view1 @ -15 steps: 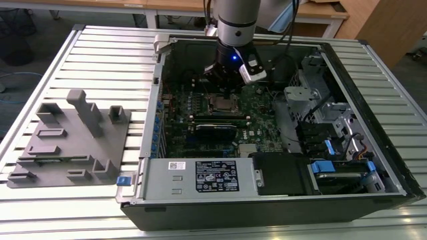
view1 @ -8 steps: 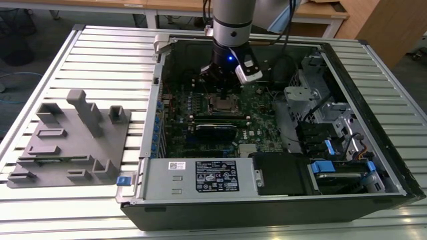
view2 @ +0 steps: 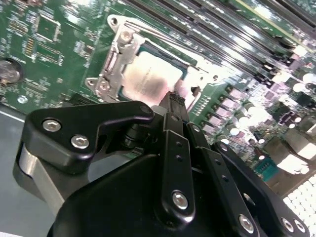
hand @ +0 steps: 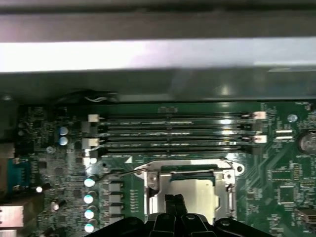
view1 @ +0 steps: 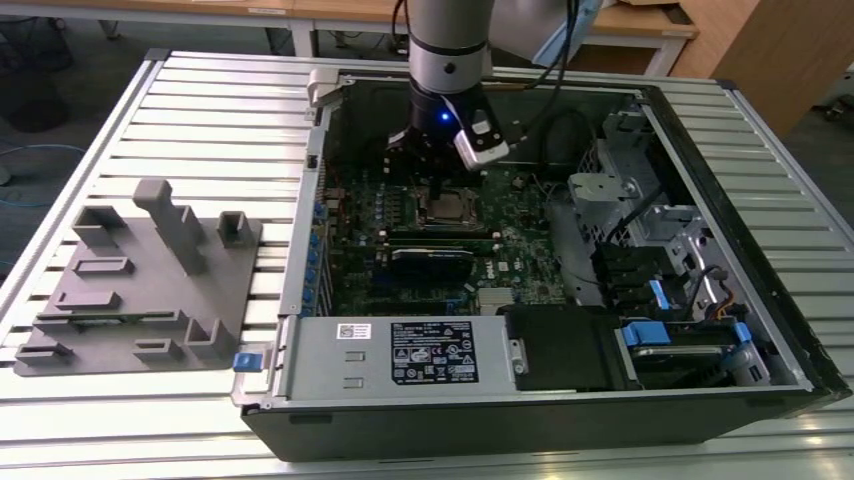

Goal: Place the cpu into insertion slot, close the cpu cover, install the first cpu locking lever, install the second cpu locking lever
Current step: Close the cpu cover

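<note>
Well, starting at the exterior view's left, a grey moulded tray (view1: 134,300) lies on the slatted metal surface (view1: 200,110), close to that edge. Just beside it, taking up the middle and the exterior view's right of the surface, an open computer case (view1: 534,425) lies on its side with a labelled metal box (view1: 400,355) along its near wall.

Inside, on the green board (view1: 521,235), the cpu (view1: 451,210) sits flat in the insertion slot (view2: 165,51), roughly mid-board and nearer the case's far wall. Its dull silver top shows through the window of the cpu cover (view2: 111,64), which is folded down around it. In the first wrist view the long memory slots (hand: 173,133) run just beyond the cover, and a thin metal rod (hand: 121,173) pokes out from one of the cover's corners.

From above, the arm (view1: 447,50) reaches straight down into the case. The jaws are closed together with nothing visible between them, and the black fingertips (view2: 174,101) are right at the chip's edge. I can't tell whether they actually press on it.
</note>
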`<action>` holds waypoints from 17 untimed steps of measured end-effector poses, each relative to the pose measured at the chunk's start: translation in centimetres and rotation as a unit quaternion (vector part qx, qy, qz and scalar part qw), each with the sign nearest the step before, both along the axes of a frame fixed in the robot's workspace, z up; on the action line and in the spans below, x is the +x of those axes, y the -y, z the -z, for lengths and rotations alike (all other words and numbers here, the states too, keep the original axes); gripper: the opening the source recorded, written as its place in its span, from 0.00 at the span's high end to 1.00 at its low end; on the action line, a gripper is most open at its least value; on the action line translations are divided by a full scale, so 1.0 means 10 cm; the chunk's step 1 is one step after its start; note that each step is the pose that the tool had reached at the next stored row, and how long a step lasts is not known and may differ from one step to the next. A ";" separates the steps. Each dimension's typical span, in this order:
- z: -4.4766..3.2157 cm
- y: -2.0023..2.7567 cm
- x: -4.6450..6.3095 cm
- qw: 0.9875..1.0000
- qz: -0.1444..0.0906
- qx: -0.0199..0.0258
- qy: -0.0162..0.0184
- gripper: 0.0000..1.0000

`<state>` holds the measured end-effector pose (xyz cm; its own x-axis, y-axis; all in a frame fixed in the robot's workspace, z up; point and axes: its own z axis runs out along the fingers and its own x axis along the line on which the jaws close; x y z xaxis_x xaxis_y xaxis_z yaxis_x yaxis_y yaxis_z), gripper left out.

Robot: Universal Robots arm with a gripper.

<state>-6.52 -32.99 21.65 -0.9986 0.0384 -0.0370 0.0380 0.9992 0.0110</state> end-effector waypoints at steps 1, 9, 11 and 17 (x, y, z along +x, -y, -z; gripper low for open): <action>0.001 0.007 -0.02 1.000 0.000 0.000 0.000 0.89; 0.003 0.028 -0.04 1.000 0.000 0.000 0.000 0.89; 0.013 0.031 -0.04 1.000 0.000 0.000 0.000 0.89; 0.055 0.034 -0.06 1.000 0.000 0.000 0.000 0.89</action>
<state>-7.15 -33.34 21.10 -0.9986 0.0380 -0.0371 0.0377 0.9992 0.0107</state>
